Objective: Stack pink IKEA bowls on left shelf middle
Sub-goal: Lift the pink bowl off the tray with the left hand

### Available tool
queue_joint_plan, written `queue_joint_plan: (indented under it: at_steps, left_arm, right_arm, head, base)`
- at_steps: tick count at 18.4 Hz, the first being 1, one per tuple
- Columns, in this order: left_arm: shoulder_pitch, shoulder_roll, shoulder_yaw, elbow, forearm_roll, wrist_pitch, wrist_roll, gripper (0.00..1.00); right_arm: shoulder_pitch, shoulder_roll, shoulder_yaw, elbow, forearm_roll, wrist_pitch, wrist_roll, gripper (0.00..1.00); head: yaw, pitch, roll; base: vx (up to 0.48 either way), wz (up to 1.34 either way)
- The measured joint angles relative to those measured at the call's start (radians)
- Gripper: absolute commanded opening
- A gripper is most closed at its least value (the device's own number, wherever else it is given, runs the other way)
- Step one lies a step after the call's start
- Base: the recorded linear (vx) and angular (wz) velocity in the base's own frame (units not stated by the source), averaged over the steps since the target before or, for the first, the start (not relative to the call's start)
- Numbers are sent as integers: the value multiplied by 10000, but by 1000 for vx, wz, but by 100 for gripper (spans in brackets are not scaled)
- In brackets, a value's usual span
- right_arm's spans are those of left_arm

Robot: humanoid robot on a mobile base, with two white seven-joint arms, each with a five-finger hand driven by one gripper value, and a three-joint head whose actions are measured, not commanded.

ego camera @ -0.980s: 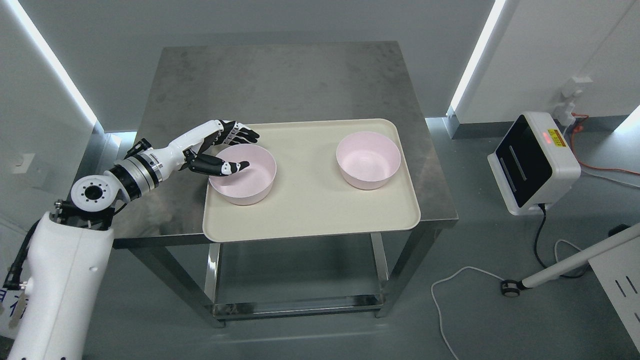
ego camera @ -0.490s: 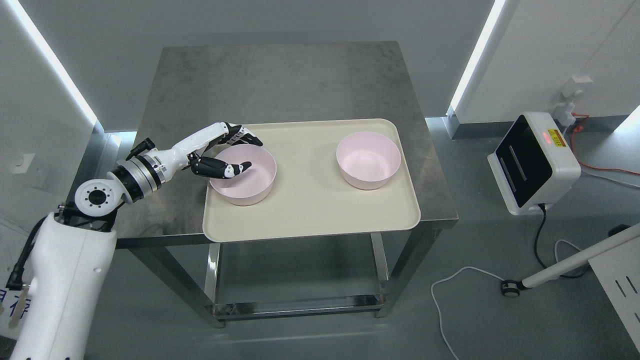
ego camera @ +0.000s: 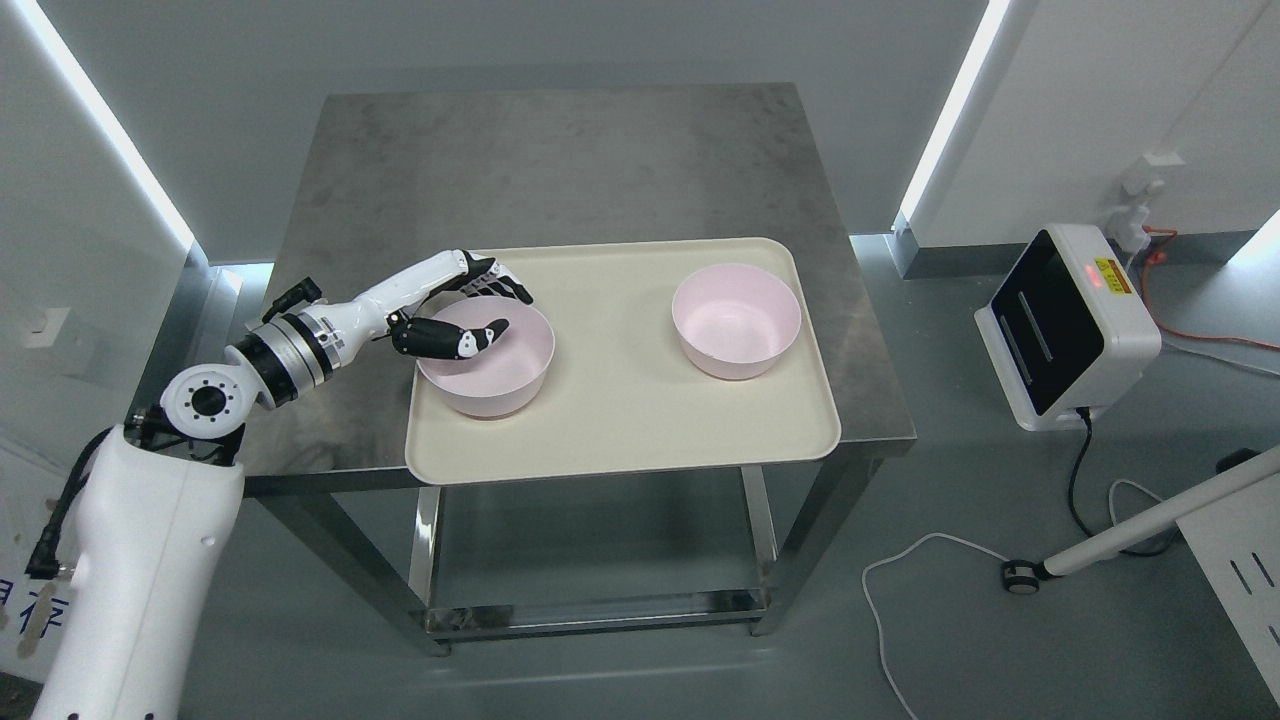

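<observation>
- Head view: our left hand (ego camera: 465, 310) has slid further over the near pink bowl (ego camera: 486, 358) than a second ago; the thumb now reaches inside the rim, the fingers (ego camera: 505, 285) curl along the far outer wall.
- We judge the pinch on the rim as closing, not yet firm; the bowl rests on the beige tray (ego camera: 620, 440), seemingly unlifted.
- The second pink bowl (ego camera: 737, 320) sits well beyond the fingertips, unmoved.
- So stacking has not begun; lifting comes next.
- Our right hand is out of view.
</observation>
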Motion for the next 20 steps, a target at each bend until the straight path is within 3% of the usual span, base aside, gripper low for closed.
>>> queue_joint_plan:
  at_steps: [4, 12, 20]
  left_arm:
    - [-6, -93, 45, 32, -66, -53, 25, 0]
    - [-290, -557, 525, 35, -70, -132, -4, 0]
    - [-1577, -1506, 394, -220, -56, 1331, -55, 1]
  right_arm:
    - [0, 0, 0, 0, 0, -5, 0, 100]
    - [0, 0, 0, 0, 0, -28, 0, 100]
    - [0, 0, 0, 0, 0, 1, 0, 100]
  head:
    - [0, 0, 0]
    - [0, 0, 0]
    - [0, 0, 0]
  base:
    - [0, 0]
    - [0, 0]
    - [0, 0]
